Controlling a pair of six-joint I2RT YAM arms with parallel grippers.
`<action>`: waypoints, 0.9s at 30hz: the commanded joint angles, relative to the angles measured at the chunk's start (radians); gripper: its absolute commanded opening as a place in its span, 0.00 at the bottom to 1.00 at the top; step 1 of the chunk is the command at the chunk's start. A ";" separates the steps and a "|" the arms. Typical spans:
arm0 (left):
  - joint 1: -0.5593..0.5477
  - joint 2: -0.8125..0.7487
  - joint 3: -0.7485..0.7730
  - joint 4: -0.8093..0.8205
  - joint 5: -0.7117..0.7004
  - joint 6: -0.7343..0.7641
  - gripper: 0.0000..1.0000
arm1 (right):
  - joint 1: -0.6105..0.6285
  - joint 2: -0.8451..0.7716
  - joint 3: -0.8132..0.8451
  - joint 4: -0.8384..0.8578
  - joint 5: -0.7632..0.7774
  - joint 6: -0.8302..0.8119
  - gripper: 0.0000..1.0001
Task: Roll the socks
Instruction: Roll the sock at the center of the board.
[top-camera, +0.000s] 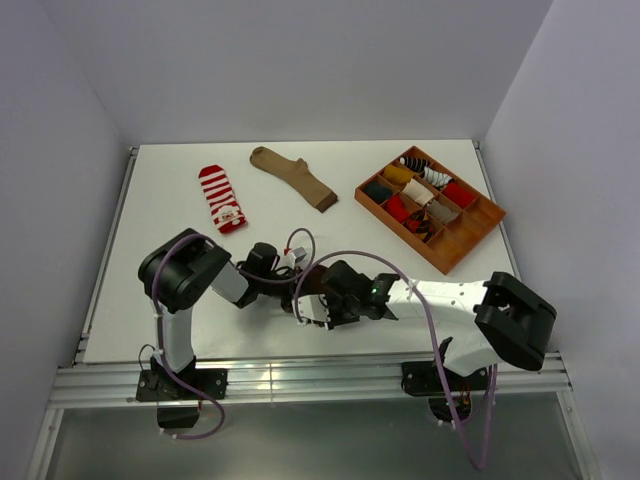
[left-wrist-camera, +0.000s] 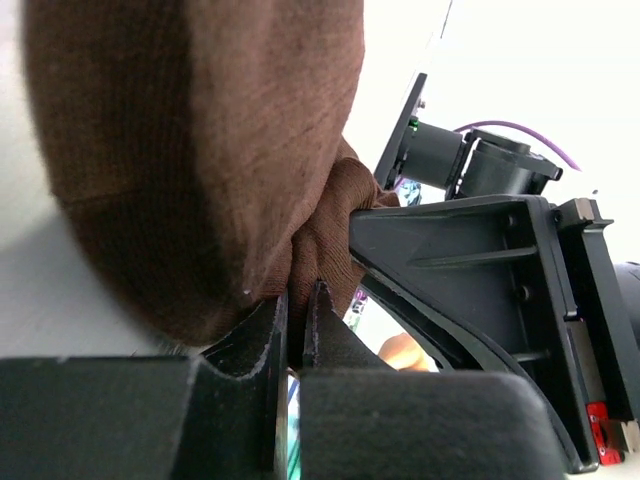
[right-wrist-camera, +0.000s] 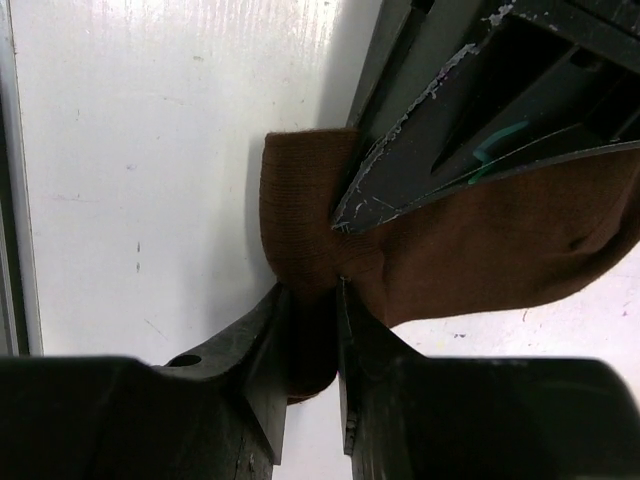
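Observation:
A dark brown sock hangs between my two grippers near the table's front middle, and in the top view it shows only as a dark patch. My left gripper is shut on a pinched fold of this sock, whose bulk bulges above the jaws. My right gripper is shut on the sock's rounded end, right beside the left gripper's finger. The red-and-white striped sock and the tan sock lie flat at the back of the table.
A brown wooden divider tray stands at the back right with several rolled socks in its compartments. The two wrists crowd together at the front middle. A metal rail runs along the near table edge.

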 joint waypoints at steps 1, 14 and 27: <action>-0.001 0.008 -0.027 -0.197 -0.122 0.089 0.07 | 0.000 0.063 0.005 -0.081 -0.048 0.004 0.21; 0.025 -0.114 -0.047 -0.178 -0.220 0.084 0.28 | -0.063 0.120 0.100 -0.269 -0.214 -0.020 0.19; 0.029 -0.201 -0.070 -0.169 -0.321 0.133 0.35 | -0.152 0.266 0.266 -0.507 -0.389 -0.097 0.19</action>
